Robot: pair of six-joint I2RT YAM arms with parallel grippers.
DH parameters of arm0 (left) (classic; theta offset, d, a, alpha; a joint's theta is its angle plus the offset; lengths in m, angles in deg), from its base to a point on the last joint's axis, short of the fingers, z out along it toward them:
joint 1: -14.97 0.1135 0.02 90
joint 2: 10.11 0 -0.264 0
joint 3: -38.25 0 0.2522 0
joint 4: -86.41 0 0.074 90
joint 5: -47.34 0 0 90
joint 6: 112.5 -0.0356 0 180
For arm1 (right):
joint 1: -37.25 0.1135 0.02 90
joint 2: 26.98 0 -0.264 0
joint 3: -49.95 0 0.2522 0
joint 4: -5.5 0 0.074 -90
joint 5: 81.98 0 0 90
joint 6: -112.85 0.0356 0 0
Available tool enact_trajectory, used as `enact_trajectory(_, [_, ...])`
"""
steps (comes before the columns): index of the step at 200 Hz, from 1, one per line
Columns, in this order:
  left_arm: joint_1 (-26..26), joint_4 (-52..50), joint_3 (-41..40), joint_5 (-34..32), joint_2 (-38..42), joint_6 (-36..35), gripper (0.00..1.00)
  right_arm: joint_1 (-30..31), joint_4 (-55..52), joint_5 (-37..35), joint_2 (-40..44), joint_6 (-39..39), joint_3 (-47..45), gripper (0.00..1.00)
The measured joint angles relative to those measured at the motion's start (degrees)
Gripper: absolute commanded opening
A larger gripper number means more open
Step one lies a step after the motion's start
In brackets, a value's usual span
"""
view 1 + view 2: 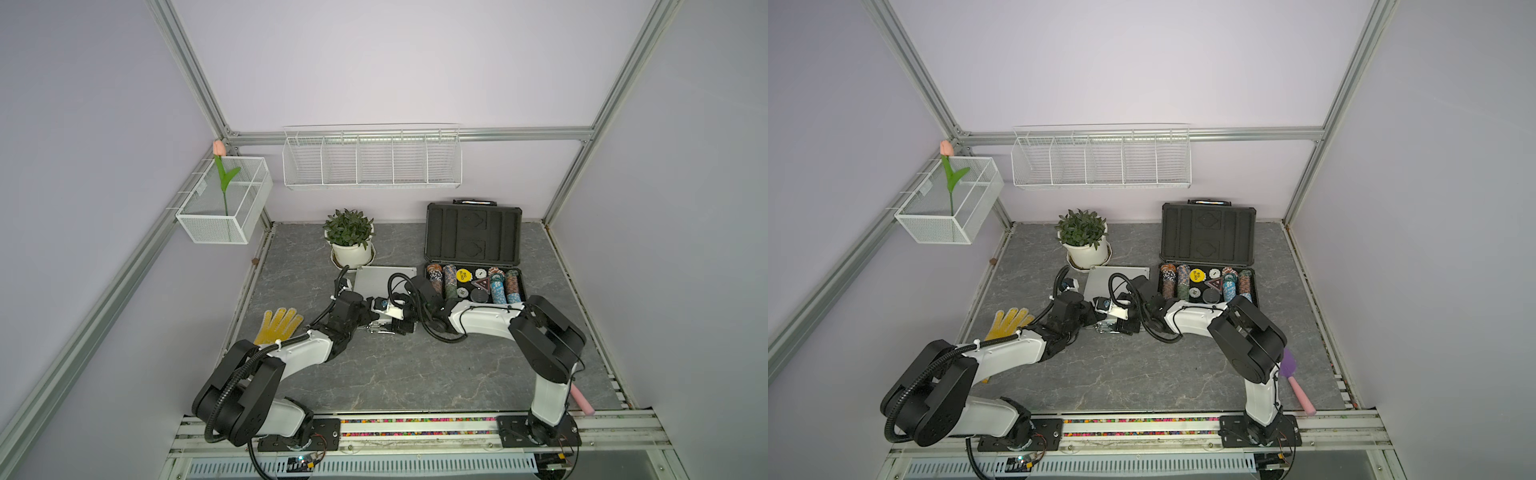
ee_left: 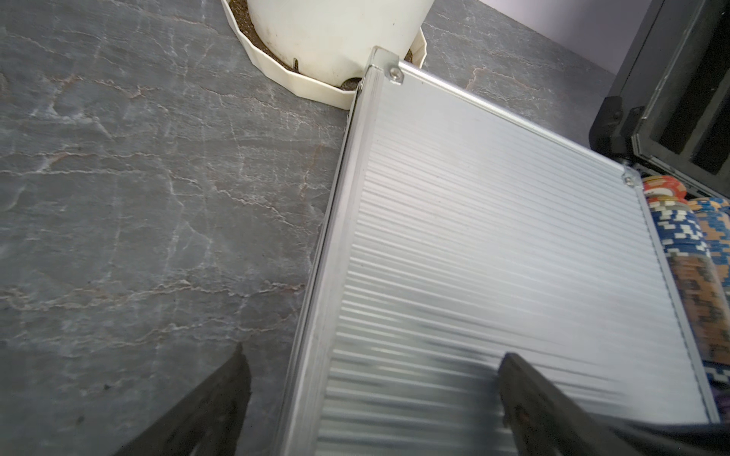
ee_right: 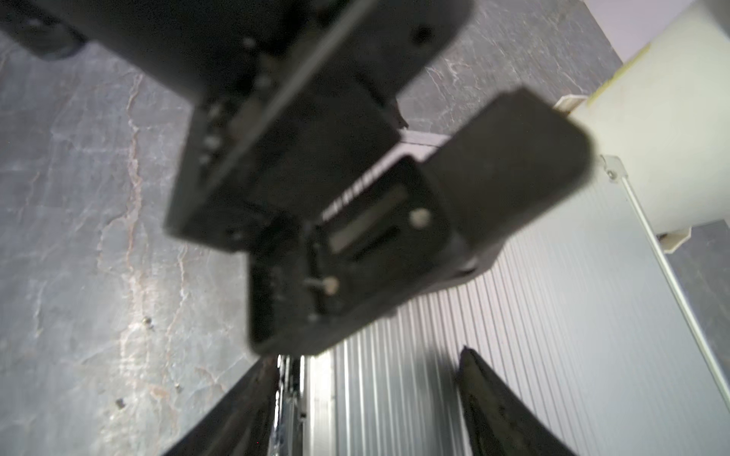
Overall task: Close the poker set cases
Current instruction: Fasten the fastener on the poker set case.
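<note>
Silver case (image 2: 493,256) lid looks down; my left gripper (image 2: 375,355) and right gripper (image 3: 369,355) hang open, empty, at its front. Next, probably: dark case (image 1: 473,237), lid still up, needs swinging shut.

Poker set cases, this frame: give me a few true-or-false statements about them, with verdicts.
1. The silver case has its lid down. True.
2. The dark-grey case is shut. False: its lid stands upright and the chips show.
3. The left claw is open. True.
4. The yellow glove lies on the silver case. False: the yellow glove lies on the table, apart from that case.
</note>
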Motion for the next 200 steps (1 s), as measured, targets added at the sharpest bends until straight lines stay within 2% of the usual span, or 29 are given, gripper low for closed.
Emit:
enact_trajectory(66, [0.0,-3.1,0.1,-0.4,1.8,-1.0,0.98,-0.9,3.8,-1.0,0.7,4.5,-2.3,1.0])
enact_trajectory(103, [0.0,-6.7,0.8,-0.9,3.3,-2.4,0.99,-1.8,4.6,-4.4,4.6,5.7,-6.6,0.92])
enact_trajectory(200, [0.0,-15.2,5.7,-2.4,11.3,-7.3,0.99,-2.3,3.3,-9.6,12.9,5.6,-15.6,0.9])
